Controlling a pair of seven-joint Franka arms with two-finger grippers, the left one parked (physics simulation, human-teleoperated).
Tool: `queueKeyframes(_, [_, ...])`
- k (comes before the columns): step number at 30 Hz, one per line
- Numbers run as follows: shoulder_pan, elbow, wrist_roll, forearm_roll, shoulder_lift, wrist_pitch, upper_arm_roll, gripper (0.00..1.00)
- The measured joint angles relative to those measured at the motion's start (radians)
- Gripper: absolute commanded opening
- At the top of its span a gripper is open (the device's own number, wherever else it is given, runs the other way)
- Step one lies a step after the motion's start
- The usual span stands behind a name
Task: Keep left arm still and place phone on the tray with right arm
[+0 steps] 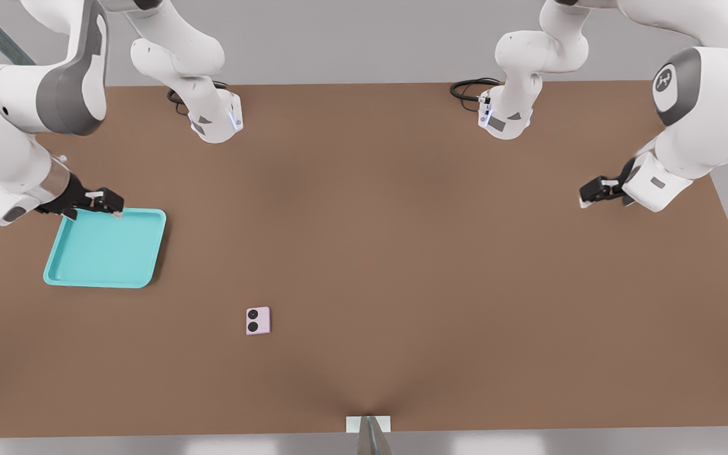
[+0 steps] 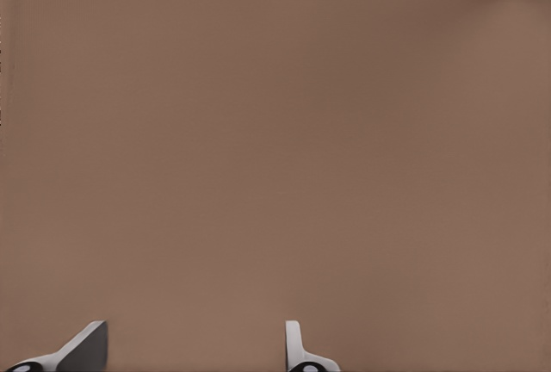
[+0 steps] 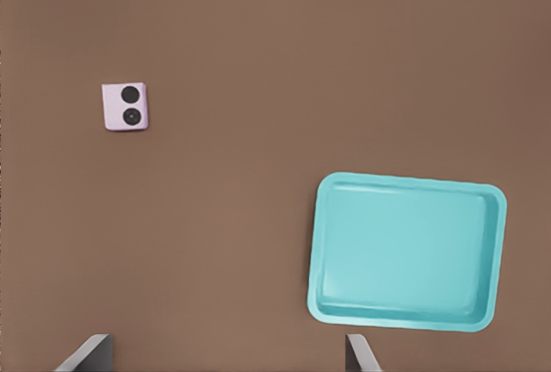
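On the brown table [image 1: 402,253] nothing's been picked up yet: phone [image 1: 258,320] untouched, tray [image 1: 106,249] empty, gripper [image 1: 103,203] spread above its rim.

Phone [image 1: 258,320] on table [image 1: 402,253], apart from tray [image 1: 60,278]

No readable text, number or brand name appears anywhere. The only sign is a small white logo on the grey oval cap [image 1: 675,85] of the white robot arm at the front view's right; its shape cannot be made out as letters.
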Motion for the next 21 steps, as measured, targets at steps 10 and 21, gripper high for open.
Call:
queueKeyframes(10, [0.057,0.101,0.001,0.011,0.384,0.186,0.076,1.0])
queueKeyframes(21, [0.163,0.26,0.103,0.01,0.789,0.552,0.11,1.0])
